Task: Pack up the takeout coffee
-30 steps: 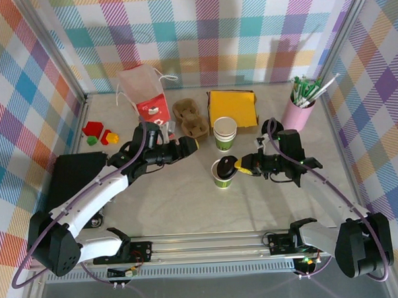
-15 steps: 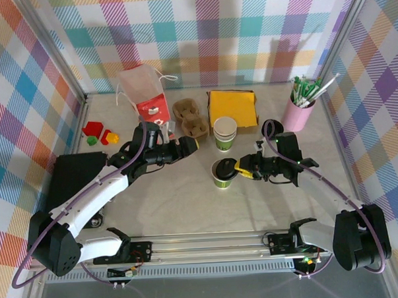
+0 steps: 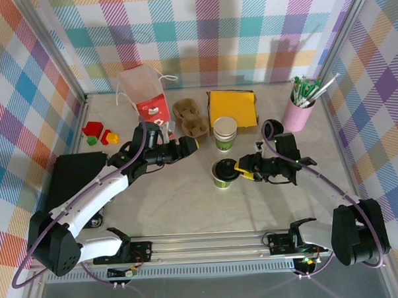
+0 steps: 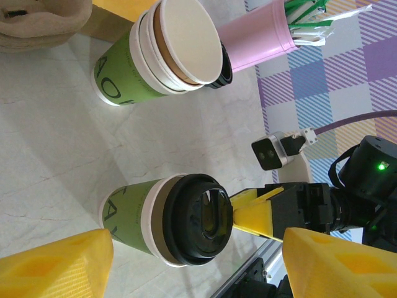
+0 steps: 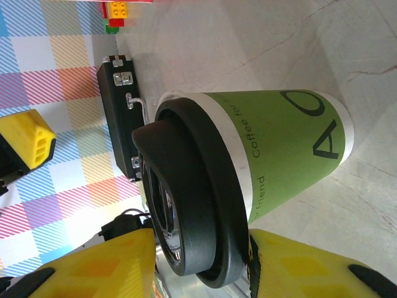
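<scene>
Takeout coffee: the green-banded paper cup [image 3: 221, 178] stands upright on the worktop [image 3: 188, 205], near the middle, on the arms' side of the cup stack.
Lid: a black round lid [image 3: 223, 168] sits on the cup's mouth; in the right wrist view it lies off-centre and leaves part of the white top edge uncovered.
Right pincer: the right pincer [image 3: 242, 168] lies low and level at the cup's right side, pointing at the lid. Its jaws stand parted, and the yellow fingers [image 5: 93, 267] sit on either side of the lid's edge. The left wrist view shows one fingertip right at the rim; whether it presses there I cannot tell.
Left pincer: the left pincer [image 3: 191, 144] hangs up and to the left of the cup, just beside the cardboard carriers [image 3: 190, 118]. Its jaws are spread wide with nothing between them, and it faces the cup.
Cup stack: a taller nest of like cups [image 3: 225, 133] stands apart from the single cup, on its far side.
Pink holder: a pink tub [image 3: 295, 116] with green and white sticks stands at the far right.
Napkins: a yellow pile [image 3: 233, 106] lies behind the stack.
Bag: a white paper bag [image 3: 142, 91] with a red mark stands at the far left.
Case: a black case [image 3: 74, 175] lies by the left arm.
Blocks: small toy bricks [image 3: 99, 134] lie near the left wall.
</scene>
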